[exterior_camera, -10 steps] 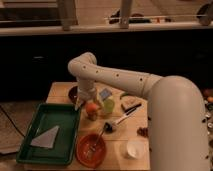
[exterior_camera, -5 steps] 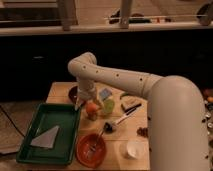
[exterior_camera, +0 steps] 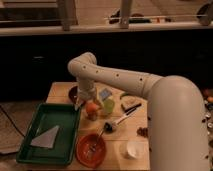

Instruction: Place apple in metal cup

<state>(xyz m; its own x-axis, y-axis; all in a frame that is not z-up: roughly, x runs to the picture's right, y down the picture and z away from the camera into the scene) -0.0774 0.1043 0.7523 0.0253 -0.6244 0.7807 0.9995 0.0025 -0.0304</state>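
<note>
The apple point(exterior_camera: 91, 107) sits near the counter's middle. The gripper point(exterior_camera: 84, 100) is just beside it. Its grip is open and empty.

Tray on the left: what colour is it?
Green, clear in the camera view. The pincer hangs beside the apple, by the tray corner.

The robot arm point(exterior_camera: 125, 82) is big, round and creamy white, smooth like a fat tube. It is very thick at the lower right of the frame and thinner toward the middle. Tiny dark dots run in a row along its side. The gripper point(exterior_camera: 84, 101) sits at its thin end, left of the middle of the frame. It is pale too, with greyish bits.
</note>
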